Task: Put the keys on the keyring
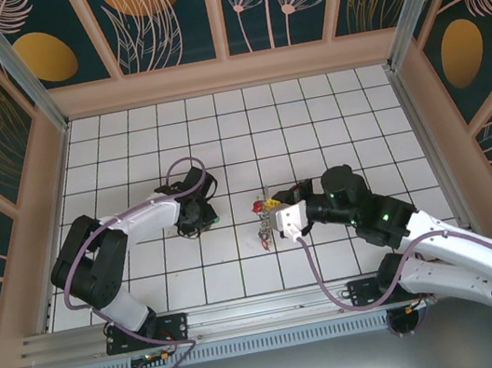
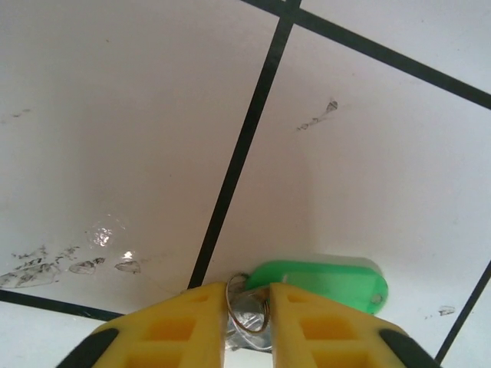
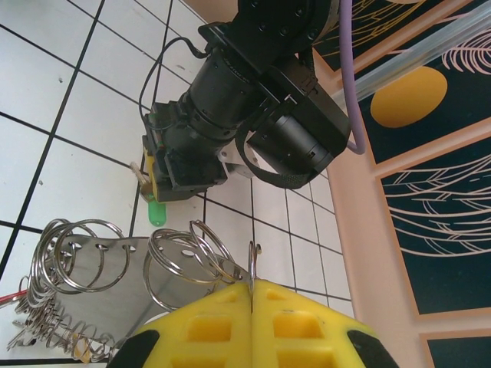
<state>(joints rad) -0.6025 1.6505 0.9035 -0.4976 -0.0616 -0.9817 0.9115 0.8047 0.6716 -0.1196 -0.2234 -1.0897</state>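
The white tiled desk (image 1: 130, 166) carries everything. Right of the frame's centre, the right pincer (image 3: 252, 287) is clenched tight on the thin wire of the keyring (image 3: 252, 261), one of a bunch of metal rings. Red and yellow keys (image 1: 264, 207) cluster beside it at the middle of the top view; whether they are threaded cannot be told. Left of centre, the left pincer (image 2: 249, 295) is pinched narrow around the small ring of the green-tagged key (image 2: 322, 282), which lies on the desk, well apart from the keyring. The task looks partly done at best: the green key has yet to be carried over and threaded. No brand or writing is readable.
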